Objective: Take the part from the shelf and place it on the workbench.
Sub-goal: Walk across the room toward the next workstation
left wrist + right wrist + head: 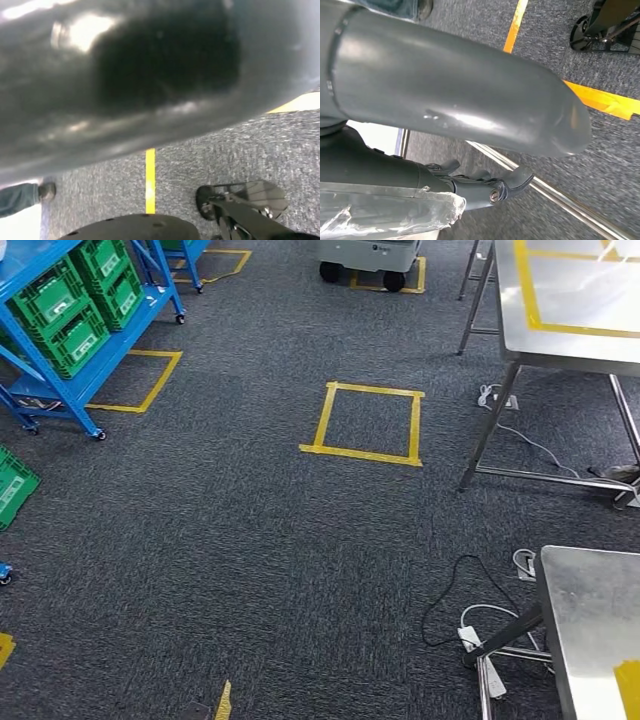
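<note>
Part, we judge, is still on the shelf point(113, 355); whether right hand or left hand point(113, 75) will grip, we cannot tell; workbench point(596, 630) placement remains

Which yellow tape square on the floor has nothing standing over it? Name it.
The yellow tape square mid-carpet, left of the far steel table; the others run under a blue shelf or the wheeled cart.

Right hand point(478, 185): seen from the right wrist, hanging low above the floor, dark fingers point(516, 176) stretched out side by side; a clear plastic-wrapped piece of the hand itself lies against its underside, nothing held.
Left hand: large, blurred grey surface close to the left wrist camera; fingers indiscernible.
</note>
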